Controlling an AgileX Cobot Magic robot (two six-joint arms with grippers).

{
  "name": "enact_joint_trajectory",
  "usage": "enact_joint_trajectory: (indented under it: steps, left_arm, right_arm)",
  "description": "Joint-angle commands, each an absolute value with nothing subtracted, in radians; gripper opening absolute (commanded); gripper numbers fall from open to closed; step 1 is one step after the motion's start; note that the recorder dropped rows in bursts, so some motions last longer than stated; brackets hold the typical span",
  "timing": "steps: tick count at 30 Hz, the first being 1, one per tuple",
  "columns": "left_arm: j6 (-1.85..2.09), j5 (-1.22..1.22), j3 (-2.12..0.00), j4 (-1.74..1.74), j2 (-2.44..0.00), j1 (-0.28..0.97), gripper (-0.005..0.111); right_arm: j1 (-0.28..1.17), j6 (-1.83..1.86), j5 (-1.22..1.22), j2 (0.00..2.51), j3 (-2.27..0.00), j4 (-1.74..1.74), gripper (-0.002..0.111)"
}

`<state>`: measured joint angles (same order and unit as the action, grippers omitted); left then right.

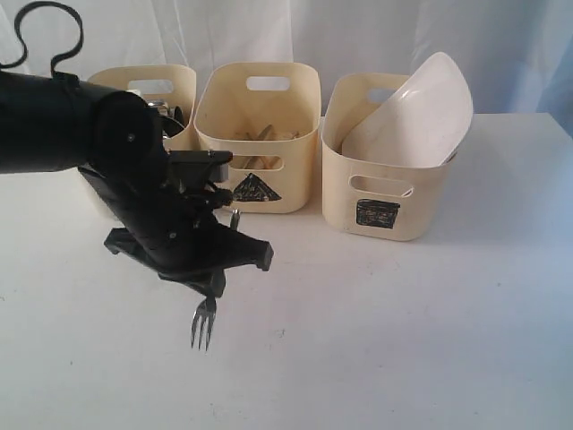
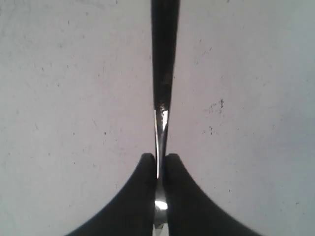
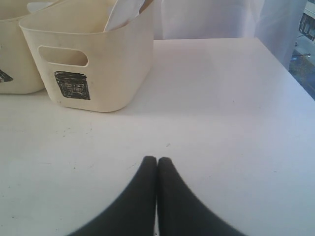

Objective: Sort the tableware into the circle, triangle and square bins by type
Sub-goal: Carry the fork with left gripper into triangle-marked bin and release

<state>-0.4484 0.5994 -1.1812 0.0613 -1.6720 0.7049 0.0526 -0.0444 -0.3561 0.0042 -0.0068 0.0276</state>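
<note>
Carrying the steel fork [image 1: 204,324] to its bin: the left hand [image 1: 213,288] is pinched almost fully closed on the handle.

On the matte white desk [image 1: 430,340], three smooth cream plastic tubs with rounded corners line up toward twelve o'clock. The eleven o'clock tub [image 1: 183,81] has its mark hidden by the arm. The triangle bin [image 1: 300,184] at twelve holds wooden chopsticks [image 1: 260,134]. The square bin [image 1: 421,210] at one holds a glossy white square plate [image 1: 421,116] leaning over its rim. The fork hangs tines down at seven o'clock, clear of the desk. The right hand [image 3: 157,164] is closed and empty, low over the bare desk. Cutlery likely joins the chopsticks, so next the fork must rise, swing toward twelve o'clock, clear the rim and be released. Its thin, slick steel could swivel.
</note>
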Motion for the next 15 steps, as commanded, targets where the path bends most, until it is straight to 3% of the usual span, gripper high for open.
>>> enact_joint_trajectory:
  steps: [1, 15]
  left_arm:
    - [-0.437, 0.53, -1.177, 0.0, -1.602, 0.71, 0.0]
    - [-0.406, 0.133, -1.177, -0.402, -1.537, 0.706, 0.0]
  right_arm:
    - [0.048, -0.048, -0.35, 0.0, 0.0, 0.03, 0.0]
    - [0.048, -0.048, -0.35, 0.0, 0.0, 0.03, 0.0]
